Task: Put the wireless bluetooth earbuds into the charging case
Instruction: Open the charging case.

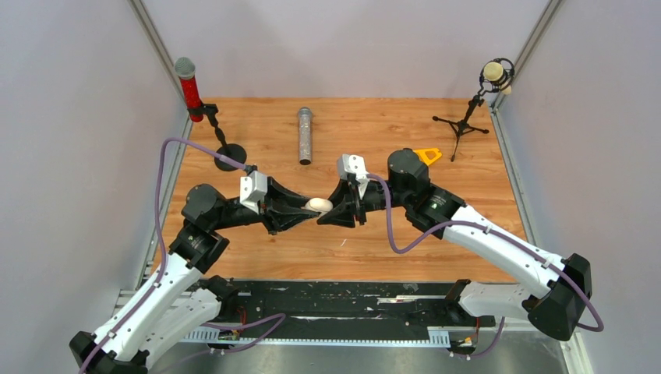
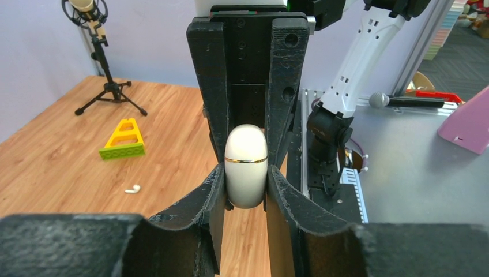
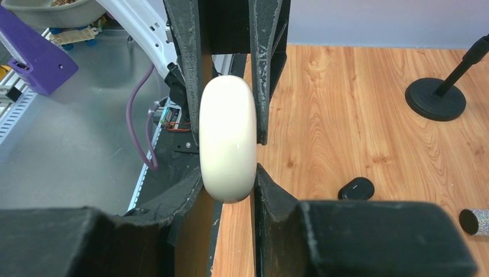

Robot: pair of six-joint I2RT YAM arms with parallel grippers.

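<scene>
Looks like we're at lid-opening step.
- left gripper (image 2: 245,179) clenched on glossy white pill-shaped charging case (image 2: 246,166), below thin gold seam (image 2: 246,160)
- right gripper (image 3: 229,173) pinching same case from opposite end, lid side
- case hangs in air between both arms, over middle of wooden table (image 2: 46,167)
- our tip: hold body firm, swing lid round hinge, no straight yank. Shell looks slick and rounded, we reckon it squirts out easily
- lid shut, no gap at seam
- one white short-stemmed earbud (image 2: 133,188) lies on table near yellow triangular plastic block (image 2: 123,140), not yet in case
</scene>
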